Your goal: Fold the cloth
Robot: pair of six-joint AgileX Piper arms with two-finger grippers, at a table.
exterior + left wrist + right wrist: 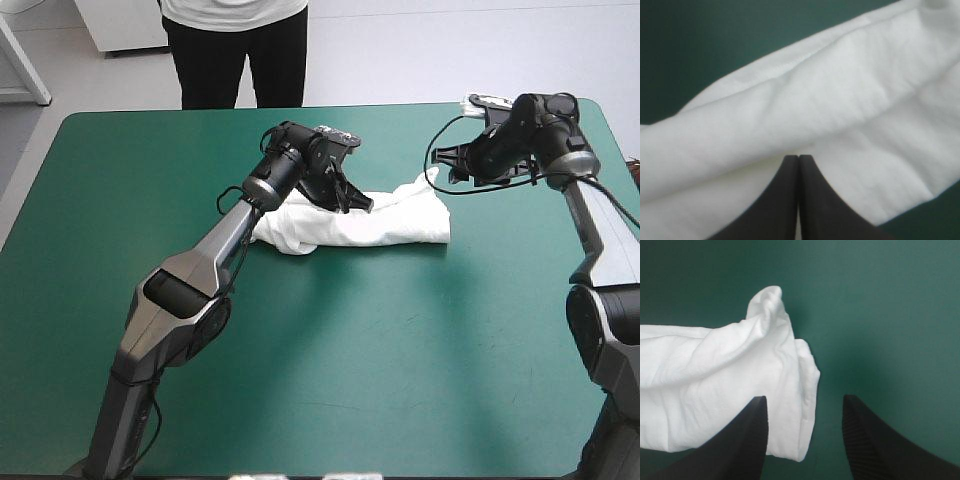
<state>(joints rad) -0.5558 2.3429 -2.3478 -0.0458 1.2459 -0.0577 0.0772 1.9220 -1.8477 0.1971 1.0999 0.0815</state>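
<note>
Lying bunched on teal-green cover (400, 380), white T-shirt (380, 225), left hand (798, 158) shut above it, right hand (804, 399) released over its end

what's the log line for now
T-shirt folded bundle | left end effector shut above it | right end effector open beside it

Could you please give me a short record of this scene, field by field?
Surface: table with a teal-green cover
T-shirt: white, folded into a long bundle, lying just beyond the table's middle
Left gripper: shut, tips above the bundle's middle; no cloth is pinched
Right gripper: open at the bundle's right end, one finger over cloth, the other over bare cover
Task state: partly folded; more folding seems left
</note>
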